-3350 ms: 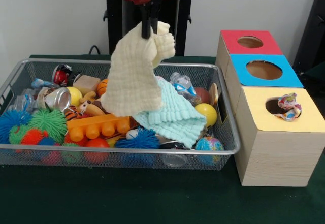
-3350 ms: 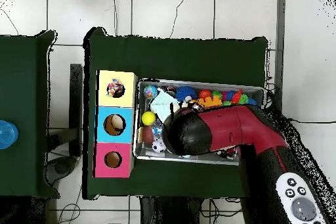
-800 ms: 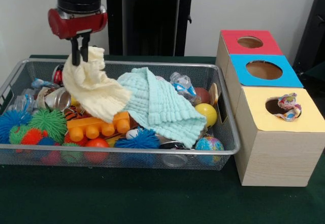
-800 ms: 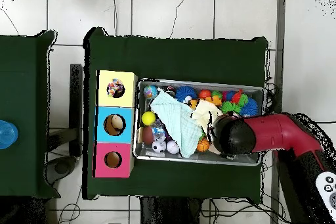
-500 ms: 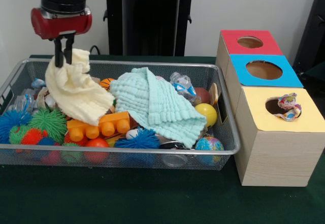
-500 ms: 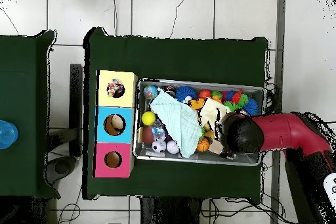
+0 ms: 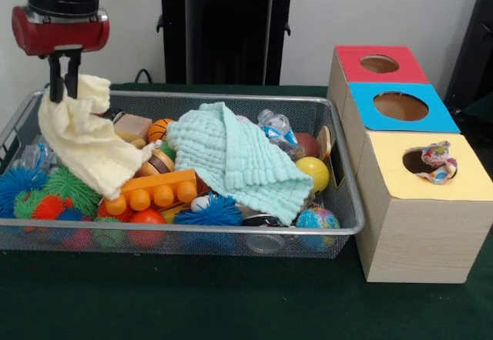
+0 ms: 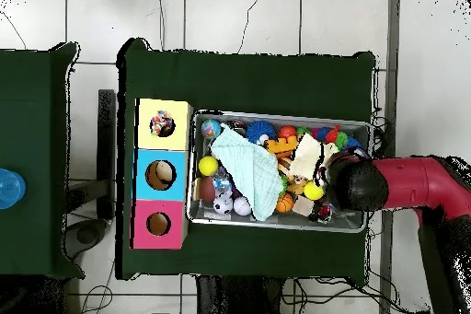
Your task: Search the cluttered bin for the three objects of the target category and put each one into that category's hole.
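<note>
Since the earlier frame the gripper (image 7: 63,85) has shifted further toward the bin's end away from the boxes, dragging the cream cloth (image 7: 81,143) off the toy pile; an orange ball (image 7: 158,129) and a wooden piece (image 7: 132,126) now show where the cloth lay.

Bin (image 7: 231,236) sits below the gripper, packed with toys. Yellow box (image 7: 422,220) stands well apart from the gripper, past the bin's opposite end, with the blue box (image 7: 399,107) and red box (image 7: 377,64) behind it. Mint cloth (image 7: 235,159) lies mid-bin, beside the hanging cream one, not touching the gripper. Fingers are pinched on the cream cloth's top corner; it hangs down, its lower edge resting on the toys. Orange brick (image 7: 150,191) sits just under the cloth's lower edge. Spiky balls (image 7: 54,193) lie below the gripper. One spotted fabric piece (image 7: 437,161) sits in the yellow box's hole (image 7: 420,163), far from the gripper; overhead it shows there too (image 8: 163,125). Other spotted pieces can't be made out.
</note>
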{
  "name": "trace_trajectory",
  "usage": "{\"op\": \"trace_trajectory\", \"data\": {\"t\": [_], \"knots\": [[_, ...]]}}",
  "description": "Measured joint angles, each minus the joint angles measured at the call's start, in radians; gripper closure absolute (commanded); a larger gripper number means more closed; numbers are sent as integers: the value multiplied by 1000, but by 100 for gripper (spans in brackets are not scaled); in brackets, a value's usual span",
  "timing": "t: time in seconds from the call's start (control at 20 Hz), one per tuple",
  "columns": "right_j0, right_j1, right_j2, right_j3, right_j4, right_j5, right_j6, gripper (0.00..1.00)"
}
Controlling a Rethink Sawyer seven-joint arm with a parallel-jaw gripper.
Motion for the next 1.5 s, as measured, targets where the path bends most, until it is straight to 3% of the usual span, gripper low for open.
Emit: {"op": "trace_trajectory", "data": {"t": [0.05, 0.5, 0.85, 1.1, 1.5], "knots": [[-5, 2, 1, -2, 0, 0, 0, 0], [-15, 14, 17, -2, 14, 0, 0, 0], [-3, -6, 34, 21, 76, 0, 0, 0], [56, -34, 41, 61, 151, 0, 0, 0], [180, -32, 41, 101, 198, -39, 0, 0]]}}
